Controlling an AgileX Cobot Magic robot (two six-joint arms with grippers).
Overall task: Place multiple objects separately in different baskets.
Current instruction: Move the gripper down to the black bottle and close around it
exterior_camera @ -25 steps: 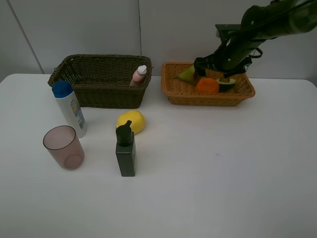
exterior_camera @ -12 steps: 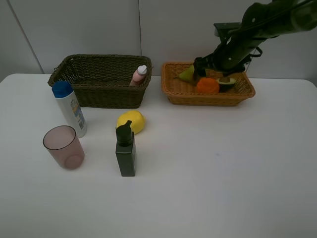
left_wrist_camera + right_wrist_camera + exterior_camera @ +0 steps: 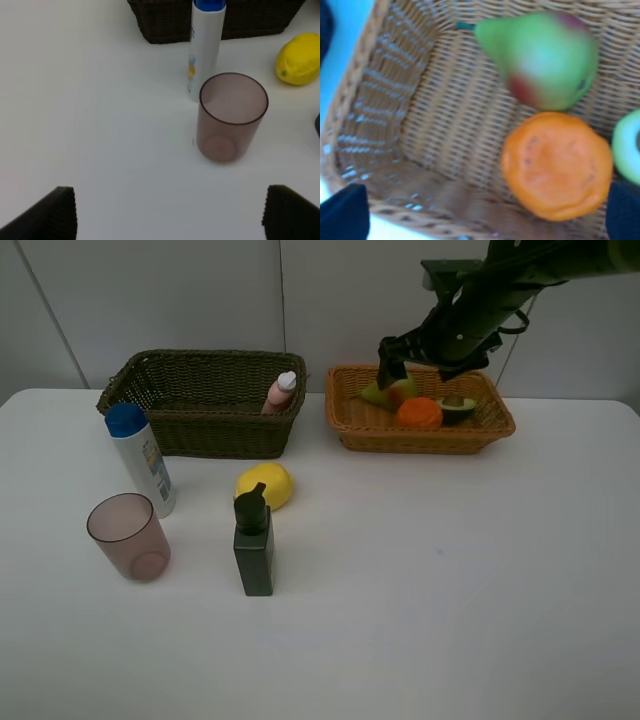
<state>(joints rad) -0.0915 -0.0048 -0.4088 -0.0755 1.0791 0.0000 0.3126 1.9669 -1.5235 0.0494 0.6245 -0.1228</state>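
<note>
Moved: the right gripper [image 3: 412, 360] has lifted off the shallow orange-tan wicker basket [image 3: 420, 442] toward 11 o'clock in the high view, uncovering more of the green-red pear [image 3: 385, 392].
Right gripper: jaws wide apart and empty, hovering over the tan basket's 9 o'clock half.
Left gripper [image 3: 170, 215]: jaws wide apart and empty, hanging near the translucent pinkish cup [image 3: 231, 117].
Sorted: the pear, the round orange [image 3: 419, 413] and the avocado half [image 3: 457, 407] lie in the tan basket at the table's 1 o'clock. The pink bottle [image 3: 281, 393] leans in the deep dark brown-green wicker basket [image 3: 205, 430] at 11 o'clock.
Left out: the yellow lemon [image 3: 265, 484] sits at 12 o'clock of the dark green pump bottle [image 3: 254, 545]. The white blue-capped bottle [image 3: 143, 460] stands at 1 o'clock of the cup.
Doing it well: the right gripper should probably clear the rim fully, then take the lemon from above across its short side, minding the pump head.
Hard to tell: the right wrist view is blurred and cuts off the avocado. Whether lemon and pump bottle touch is unclear. The left gripper is outside the high view.
</note>
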